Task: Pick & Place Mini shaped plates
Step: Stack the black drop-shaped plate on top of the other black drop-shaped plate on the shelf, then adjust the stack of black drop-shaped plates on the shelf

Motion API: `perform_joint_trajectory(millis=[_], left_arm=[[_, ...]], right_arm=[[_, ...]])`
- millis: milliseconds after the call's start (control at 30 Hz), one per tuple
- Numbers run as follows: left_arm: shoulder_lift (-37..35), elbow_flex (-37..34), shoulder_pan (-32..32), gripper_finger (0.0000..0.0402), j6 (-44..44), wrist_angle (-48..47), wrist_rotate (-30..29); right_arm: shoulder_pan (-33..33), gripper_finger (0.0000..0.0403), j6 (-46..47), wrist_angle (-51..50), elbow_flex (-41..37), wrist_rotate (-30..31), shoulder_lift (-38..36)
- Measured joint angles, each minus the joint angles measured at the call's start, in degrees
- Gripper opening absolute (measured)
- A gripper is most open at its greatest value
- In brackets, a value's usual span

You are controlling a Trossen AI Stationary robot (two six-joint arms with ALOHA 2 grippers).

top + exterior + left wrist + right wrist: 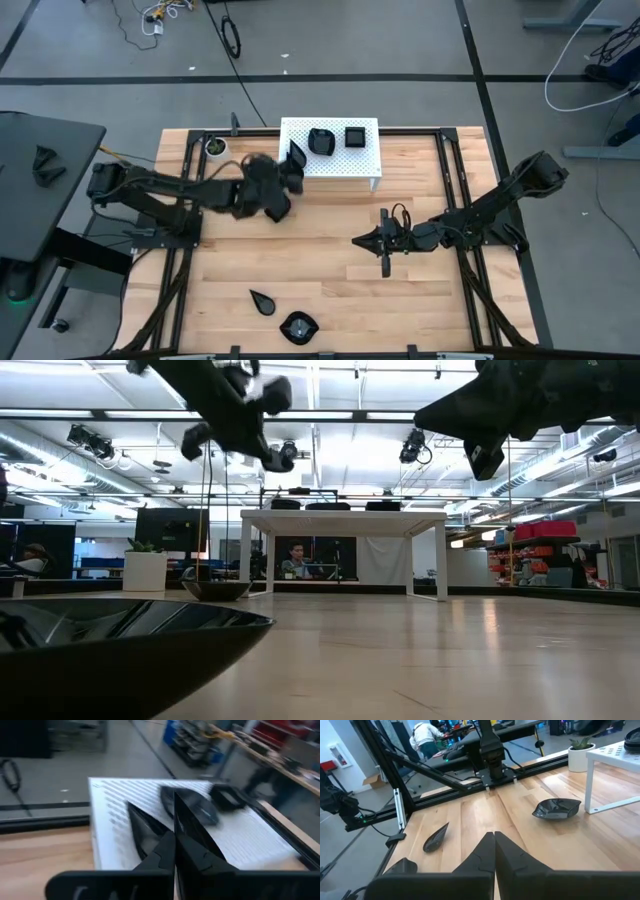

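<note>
The low view alone shows a glossy black dish [110, 650] looming at its lens. From above, a lobed plate [298, 326] and a teardrop plate [264, 301] lie at the worktop [330, 270] edge farthest from the white perforated stand [340, 160]. The right tool [384, 243], fingers together and empty, hangs mid-worktop. The left tool [293, 172], clamped on a leaf plate [145, 832], sits at the stand's corner, the plate on edge, its long axis running along the fingers. A rounded plate [321, 141] and square plate [356, 135] rest on the stand.
</note>
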Motion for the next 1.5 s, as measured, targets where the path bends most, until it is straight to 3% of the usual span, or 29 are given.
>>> perform_joint_trajectory(millis=[200,367,667,867,1233,1500], left_arm=[[0.99,-0.04,9.75,0.0024,-0.05,1.57,6.68],[1.22,-0.04,14.12,0.004,0.07,2.92,13.12],[1.23,-0.04,16.01,0.0044,3.74,3.23,16.07],[0.68,-0.02,15.08,0.0044,11.43,2.16,24.66],[1.14,-0.03,12.36,0.0005,6.39,-6.4,21.95],[3.59,-0.07,12.37,0.002,8.07,-4.99,19.61]], right_arm=[[0.0,0.0002,0.0,0.1,0.0,0.0,0.0],[0.0,0.0002,-0.01,-0.08,0.0,0.02,0.0],[0.0,0.0002,0.0,-0.01,0.0,0.02,0.0],[0.0,0.0002,0.0,-0.03,0.0,0.02,0.0],[0.0,0.0002,-0.02,-0.05,0.0,0.02,0.0],[0.0,0.0002,-0.04,-0.23,0.0,0.02,0.0]])
